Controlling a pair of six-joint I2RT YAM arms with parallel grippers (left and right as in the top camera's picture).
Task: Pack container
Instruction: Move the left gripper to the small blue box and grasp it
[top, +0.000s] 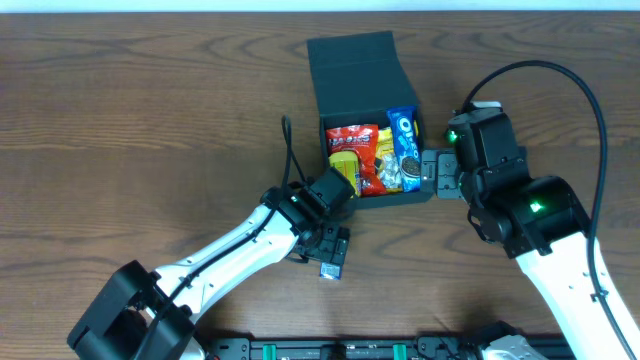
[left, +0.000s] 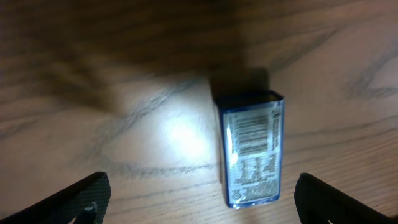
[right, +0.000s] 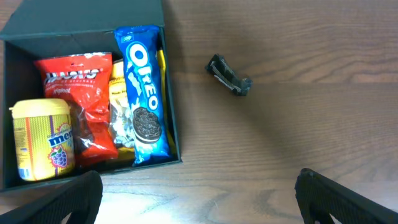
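Observation:
The dark teal container (top: 355, 65) stands open at the table's middle back, its lid flapped away. Inside lie a red snack packet (top: 358, 148), a yellow Mentos tub (top: 345, 170) and a blue Oreo pack (top: 405, 148). They also show in the right wrist view: container (right: 81, 15), Oreo pack (right: 143, 93), red packet (right: 78, 93), tub (right: 42, 137). My left gripper (top: 335, 248) is open over a small blue packet (left: 252, 149) that lies flat on the table between its fingers (left: 199, 199). My right gripper (top: 432, 172) is open and empty beside the container's right wall (right: 199, 199).
A small black clip-like object (right: 229, 74) lies on the wooden table to the side of the container. The small blue packet also shows in the overhead view (top: 328, 270), in front of the container near the table's front edge.

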